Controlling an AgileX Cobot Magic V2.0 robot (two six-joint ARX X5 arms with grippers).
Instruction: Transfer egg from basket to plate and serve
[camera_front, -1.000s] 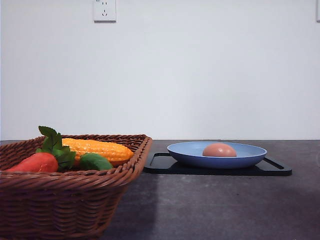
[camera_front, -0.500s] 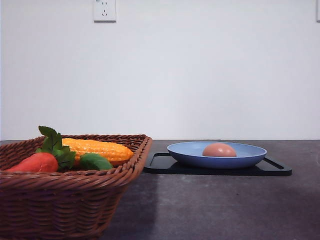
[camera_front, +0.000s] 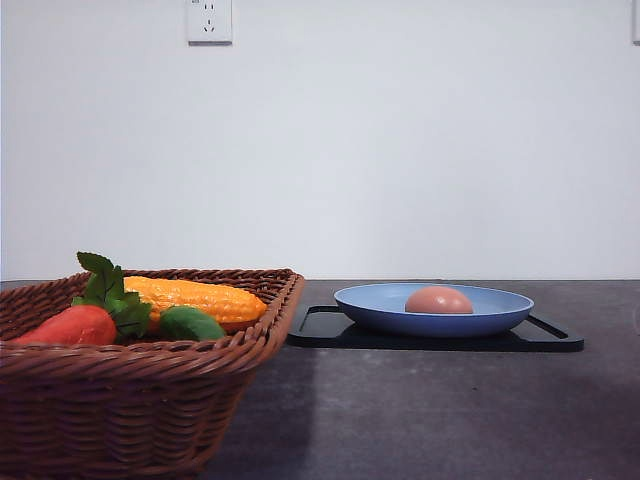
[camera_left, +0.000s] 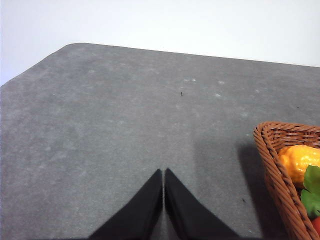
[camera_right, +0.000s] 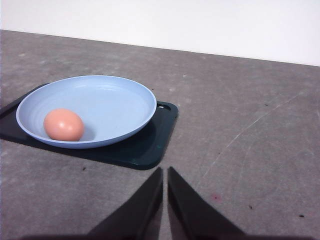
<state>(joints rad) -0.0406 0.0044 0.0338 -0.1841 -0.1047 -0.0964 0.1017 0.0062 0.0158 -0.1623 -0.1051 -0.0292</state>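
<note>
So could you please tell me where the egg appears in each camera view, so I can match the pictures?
Front view: the egg lies in the blue plate, right of centre.
Left wrist view: not in it.
Right wrist view: the egg lies in the plate, at the left of the picture.
Shared landmark: the black tray under the plate.

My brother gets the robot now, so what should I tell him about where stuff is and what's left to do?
Left gripper: shut, holding nothing, over bare table beside the basket.
Right gripper: shut, holding nothing, on the near side of the tray.
The egg lies in the plate, and the plate sits on the tray.
The basket holds corn and a carrot.
Done: egg moved to the plate.
Left: serving it, probably by moving the tray or plate.
</note>
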